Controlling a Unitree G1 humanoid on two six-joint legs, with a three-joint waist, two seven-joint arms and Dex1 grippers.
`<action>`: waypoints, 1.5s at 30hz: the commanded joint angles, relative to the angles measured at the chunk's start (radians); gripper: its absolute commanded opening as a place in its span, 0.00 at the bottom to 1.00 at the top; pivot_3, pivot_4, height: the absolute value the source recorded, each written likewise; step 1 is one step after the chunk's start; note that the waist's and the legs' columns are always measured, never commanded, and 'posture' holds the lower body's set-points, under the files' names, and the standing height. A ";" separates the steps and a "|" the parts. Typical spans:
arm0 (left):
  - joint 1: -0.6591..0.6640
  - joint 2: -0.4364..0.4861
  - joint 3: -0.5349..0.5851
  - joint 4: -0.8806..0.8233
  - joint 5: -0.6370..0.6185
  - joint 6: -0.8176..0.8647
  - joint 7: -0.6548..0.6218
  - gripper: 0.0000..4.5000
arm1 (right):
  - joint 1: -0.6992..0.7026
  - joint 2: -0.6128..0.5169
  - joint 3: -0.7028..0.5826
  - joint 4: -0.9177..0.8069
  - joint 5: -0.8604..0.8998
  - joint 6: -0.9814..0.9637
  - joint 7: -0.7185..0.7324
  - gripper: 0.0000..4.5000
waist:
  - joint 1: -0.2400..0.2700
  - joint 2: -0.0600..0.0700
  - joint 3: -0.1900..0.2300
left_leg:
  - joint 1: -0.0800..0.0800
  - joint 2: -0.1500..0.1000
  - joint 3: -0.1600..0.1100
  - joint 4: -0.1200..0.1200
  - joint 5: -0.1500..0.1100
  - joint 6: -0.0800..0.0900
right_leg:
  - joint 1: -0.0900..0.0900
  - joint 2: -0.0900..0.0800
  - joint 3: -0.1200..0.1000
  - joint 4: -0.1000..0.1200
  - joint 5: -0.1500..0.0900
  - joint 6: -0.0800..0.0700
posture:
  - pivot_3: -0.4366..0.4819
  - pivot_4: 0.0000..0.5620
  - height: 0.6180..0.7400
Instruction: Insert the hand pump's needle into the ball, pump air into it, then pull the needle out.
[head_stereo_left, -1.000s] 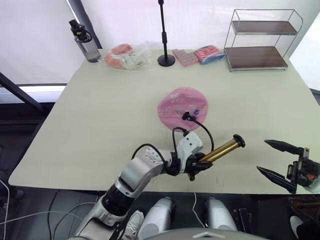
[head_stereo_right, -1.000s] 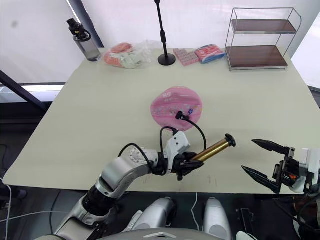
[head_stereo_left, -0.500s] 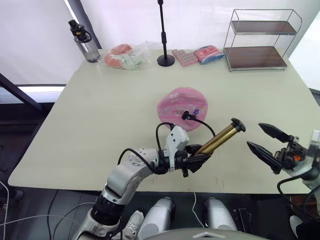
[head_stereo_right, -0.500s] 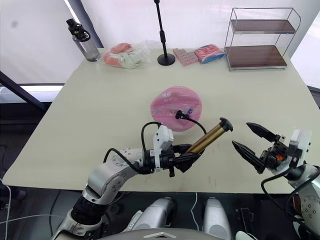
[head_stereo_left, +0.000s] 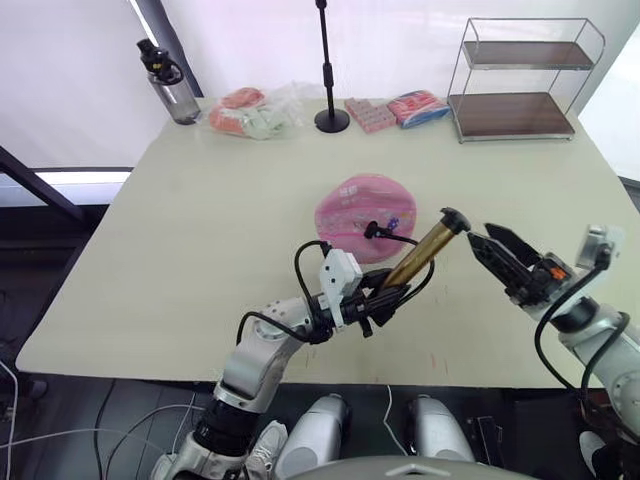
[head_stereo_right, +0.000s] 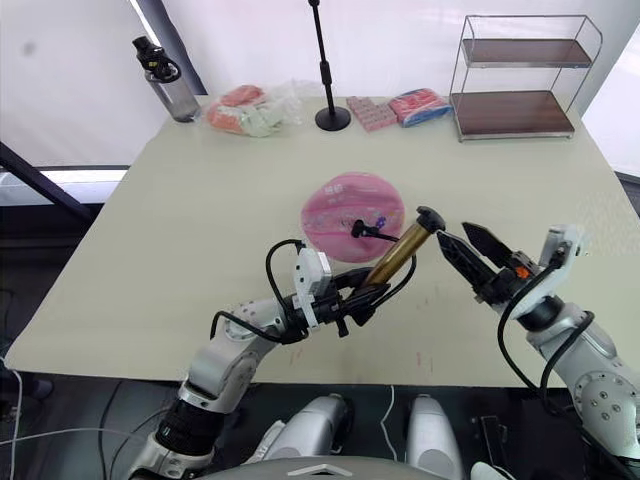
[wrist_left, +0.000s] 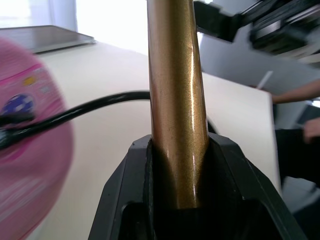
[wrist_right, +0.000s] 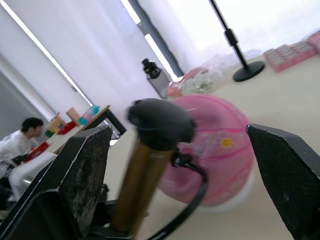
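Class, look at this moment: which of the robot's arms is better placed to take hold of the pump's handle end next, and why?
The right. Its gripper is open beside the black top end of the pump, while the left gripper is shut on the pump's lower barrel, with the hose running to the ball.

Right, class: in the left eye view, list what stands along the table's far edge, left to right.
Dark-capped clear water bottle → clear bag of pink and green packets → black stand pole → pink packets → two-tier wire shelf.
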 joint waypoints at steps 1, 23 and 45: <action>0.007 -0.024 -0.005 0.055 0.054 -0.200 -0.001 0.22 | -0.017 -0.005 -0.003 -0.030 0.012 0.003 -0.017 1.00 | 0.000 0.000 0.000 | 0.000 0.000 0.000 0.000 0.000 0.000 | 0.000 0.000 0.000 0.000 0.000 0.000 | 0.48 0.27 0.96; -0.008 -0.061 0.000 0.189 0.004 -0.348 -0.110 0.22 | -0.118 0.061 0.088 -0.004 0.091 0.075 -0.164 1.00 | -0.005 0.000 0.000 | 0.000 0.000 0.000 0.000 0.000 0.001 | -0.001 0.002 0.000 0.000 0.000 0.000 | 0.48 0.27 0.96; 0.015 -0.062 -0.006 0.169 0.007 -0.346 -0.109 0.22 | -0.144 0.091 0.096 -0.001 0.070 0.064 -0.145 0.60 | -0.005 0.000 0.000 | 0.000 0.000 0.000 0.000 0.000 0.001 | -0.001 0.003 0.000 0.000 0.000 0.000 | 0.48 0.27 0.96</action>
